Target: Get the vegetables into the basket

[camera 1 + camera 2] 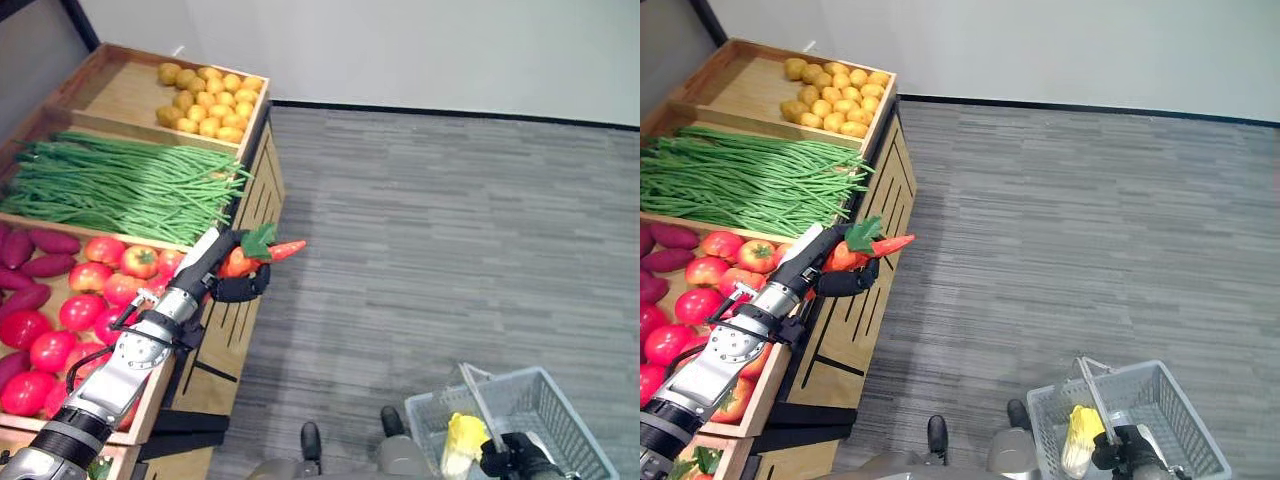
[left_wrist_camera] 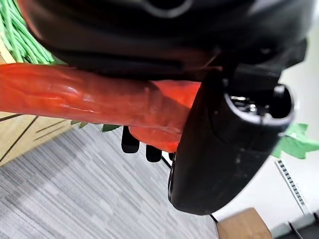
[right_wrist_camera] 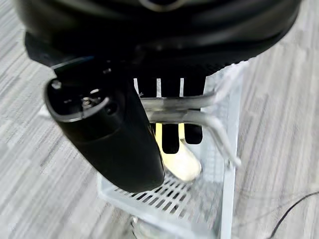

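My left hand (image 1: 228, 270) is shut on two orange carrots (image 1: 284, 250) with green leaves, held just past the right edge of the wooden produce stand (image 1: 262, 180), above the floor. In the left wrist view the carrots lie across the palm under the curled fingers and thumb (image 2: 224, 144). My right hand (image 1: 512, 455) is shut on the metal handle (image 3: 189, 109) of a grey plastic basket (image 1: 570, 420) at the lower right. A yellow-white vegetable (image 1: 463, 445) lies inside the basket.
The stand holds potatoes (image 1: 208, 100) and long green beans (image 1: 120, 185) in separate compartments, and tomatoes (image 1: 90, 300) and purple sweet potatoes (image 1: 30, 260) together in another. Grey carpet floor (image 1: 450, 250) stretches between the stand and the basket.
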You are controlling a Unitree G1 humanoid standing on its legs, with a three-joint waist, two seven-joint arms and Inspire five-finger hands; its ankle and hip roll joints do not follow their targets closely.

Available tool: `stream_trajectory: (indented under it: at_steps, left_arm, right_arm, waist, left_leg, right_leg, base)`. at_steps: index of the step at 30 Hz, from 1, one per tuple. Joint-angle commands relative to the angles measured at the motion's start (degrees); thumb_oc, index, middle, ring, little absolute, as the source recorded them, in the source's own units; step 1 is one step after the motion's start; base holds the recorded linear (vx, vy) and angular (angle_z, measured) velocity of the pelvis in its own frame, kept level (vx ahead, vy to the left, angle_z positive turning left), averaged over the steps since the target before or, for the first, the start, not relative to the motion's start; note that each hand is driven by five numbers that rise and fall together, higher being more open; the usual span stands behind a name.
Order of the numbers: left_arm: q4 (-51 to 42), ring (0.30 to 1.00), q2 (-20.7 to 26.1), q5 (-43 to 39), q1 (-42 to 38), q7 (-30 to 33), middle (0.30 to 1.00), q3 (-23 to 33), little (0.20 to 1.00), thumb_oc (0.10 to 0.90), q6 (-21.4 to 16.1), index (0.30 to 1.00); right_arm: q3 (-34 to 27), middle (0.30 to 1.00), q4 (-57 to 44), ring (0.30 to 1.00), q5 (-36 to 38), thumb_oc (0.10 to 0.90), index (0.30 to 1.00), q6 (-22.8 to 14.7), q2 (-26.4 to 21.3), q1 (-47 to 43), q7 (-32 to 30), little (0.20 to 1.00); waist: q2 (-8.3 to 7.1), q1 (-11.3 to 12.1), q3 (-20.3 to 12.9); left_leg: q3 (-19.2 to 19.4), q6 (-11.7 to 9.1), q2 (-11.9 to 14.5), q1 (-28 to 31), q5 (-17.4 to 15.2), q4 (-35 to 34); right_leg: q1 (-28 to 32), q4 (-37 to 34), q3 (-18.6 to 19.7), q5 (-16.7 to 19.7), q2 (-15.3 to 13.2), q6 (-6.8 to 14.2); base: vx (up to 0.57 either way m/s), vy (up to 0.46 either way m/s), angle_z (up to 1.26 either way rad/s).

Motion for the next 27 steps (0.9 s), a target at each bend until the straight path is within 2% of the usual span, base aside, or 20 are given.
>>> stream_trajectory:
  at_steps: [1,3,5,7,9,11,18,27]
  left_arm:
    - [-6.19,0.3,2.4,-1.78,-4.24,0.81,0.3,6.66,0.3,0.4,-5.32,0.3]
    - [-6.69,0.3,2.66,-2.44,-3.1,0.4,0.3,7.34,0.3,0.4,-5.34,0.3]
    - [-7.08,0.3,3.35,-2.97,-1.93,-0.06,0.3,8.36,0.3,0.4,-5.13,0.3]
    - [-7.14,0.3,3.22,-3.15,-1.49,-0.2,0.3,8.69,0.3,0.4,-5.18,0.3]
    - [-6.54,0.3,3.02,-3.89,-0.35,-0.69,0.3,9.3,0.3,0.4,-5.08,0.3]
    - [-6.43,0.3,2.89,-4.13,-0.08,-0.93,0.3,9.14,0.3,0.4,-4.95,0.3]
    - [-5.26,0.3,1.55,-4.43,-2.55,-1.67,0.3,5.77,0.3,0.4,-4.7,0.3]
    - [-6.09,0.3,2.74,-4.55,-6.66,-3.72,0.3,-0.42,0.3,0.4,-4.85,0.3]
  right_arm:
    - [1.71,0.3,2.88,0.3,-0.2,0.4,0.3,-1.68,-2.88,-2.37,-1.06,0.3]
    - [1.49,0.3,3.38,0.3,-0.65,0.4,0.3,-1.63,-2.64,-2.12,-1.14,0.3]
    - [1.21,0.3,3.61,0.3,-0.63,0.4,0.3,-1.69,-2.42,-1.6,-0.82,0.3]
    - [1.29,0.3,3.63,0.3,-0.75,0.4,0.3,-1.81,-2.51,-1.64,-0.77,0.3]
    - [1.6,0.3,3.11,0.3,-0.55,0.4,0.3,-1.85,-2.85,-1.36,-0.56,0.3]
    - [1.59,0.3,2.65,0.3,-0.43,0.4,0.3,-1.88,-3.08,-1.35,-0.51,0.3]
    - [1.93,0.3,-0.56,0.3,-0.24,0.4,0.3,-2.32,-6.31,-0.97,-0.36,0.3]
    - [2.42,0.3,-6.39,0.3,0.29,0.4,0.3,-3.31,-12.07,-1.9,-0.1,0.3]
  waist:
    - [1.24,3.72,-1.75]
    - [1.35,4.06,-2.61]
    - [0.44,4.49,-3.79]
    - [-0.06,4.65,-4.02]
    - [-0.78,4.33,-5.13]
    - [-0.82,4.22,-5.24]
    - [0.08,3.22,-5.71]
    - [1.32,2.26,-6.72]
  left_leg:
    - [-0.23,-6.54,9.66,-1.11,-4.94,5.38]
    - [0.45,-6.83,10.24,-1.12,-4.48,4.71]
    - [1.28,-7.23,10.15,-0.97,-4.24,4.16]
    - [1.63,-7.4,10.13,-0.55,-4.13,3.68]
    - [2.91,-8.4,11.04,0.05,-3.65,3.25]
    - [3.05,-8.7,11.28,0.37,-3.16,2.72]
    - [2.65,-10.54,12.79,2.1,-0.58,-0.18]
    - [2.84,-11.29,13.79,3.39,-0.23,-0.82]
  right_leg:
    - [1.79,6.44,-12.78,-6.23,1.04,-1.72]
    - [3.46,7.27,-14.18,-7.29,0.63,-2.08]
    - [5.88,4.58,-14.74,-6.74,0.03,-1.68]
    - [5.48,3.31,-15.1,-5.92,-0.08,-1.54]
    - [6.12,-1.61,-15.32,-5.92,1.19,-1.98]
    - [6.53,-2.84,-15.38,-5.82,1.65,-2.18]
    - [9.12,-6.34,-15.92,-5.71,3.76,-3.04]
    - [10.2,-6.95,-15.23,-6.09,4.86,-3.56]
  base:
    - [-0.19,0.049,-0.31]
    - [-0.04,-0.025,-0.43]
    - [-0.01,-0.071,-0.52]
    - [0.01,-0.097,-0.21]
    - [0.02,-0.195,-0.2]
    - [0.01,-0.132,-0.08]
    - [0.01,-0.127,-0.06]
    - [0.02,-0.057,-0.02]
